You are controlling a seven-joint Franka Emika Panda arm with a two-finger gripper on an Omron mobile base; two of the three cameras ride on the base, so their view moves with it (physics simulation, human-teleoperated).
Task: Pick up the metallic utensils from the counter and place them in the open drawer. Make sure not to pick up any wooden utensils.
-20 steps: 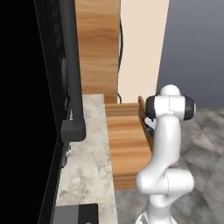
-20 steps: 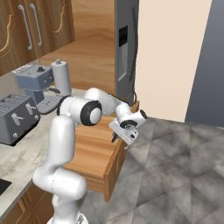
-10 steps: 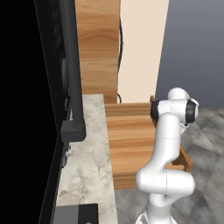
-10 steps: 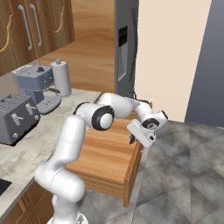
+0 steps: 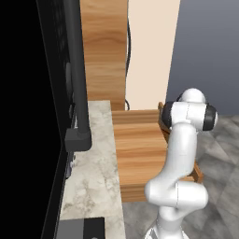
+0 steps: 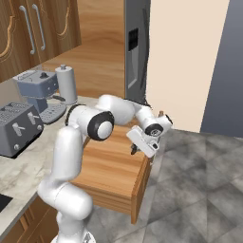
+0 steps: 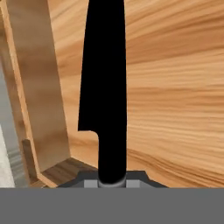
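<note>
Arm is folded forward from the base, elbow high, wrist bent down over the far front corner of the open drawer (image 6: 109, 166). Gripper (image 6: 135, 148) hangs just above the drawer's lighter inside, jaws nearly closed, clamped on the black handle of a knife (image 7: 105, 87). Versus half a second ago, the hand has shifted slightly, and the drawer with it. Knife is flat black, broad blade tapering away from the hand, narrower handle, pointing across the wood grain beside the drawer's side wall.
</note>
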